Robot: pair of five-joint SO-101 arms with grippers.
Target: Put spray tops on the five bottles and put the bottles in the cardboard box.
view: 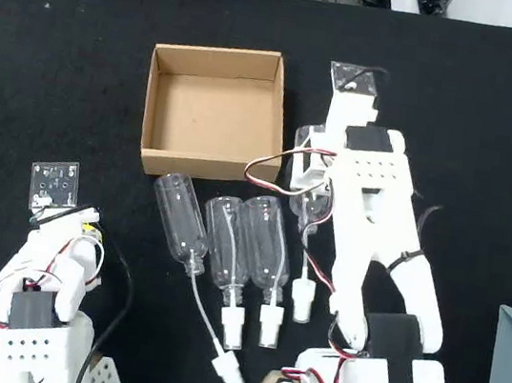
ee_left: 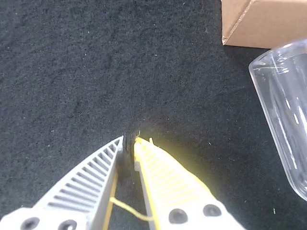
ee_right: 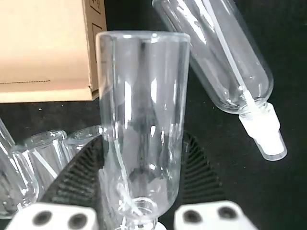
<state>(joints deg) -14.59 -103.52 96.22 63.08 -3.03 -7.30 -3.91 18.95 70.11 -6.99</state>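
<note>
Bottles [view: 264, 236] lie on the bench [view: 61, 76], centre frame, below cardboard box [view: 212, 108]; likely light, stiff, slick clear plastic | right tool [ee_right: 139, 158] clamps one bottle [ee_right: 141, 86] by its body, the safest hold | left tool [ee_left: 128, 143] pinched closed, empty, lower left
</note>
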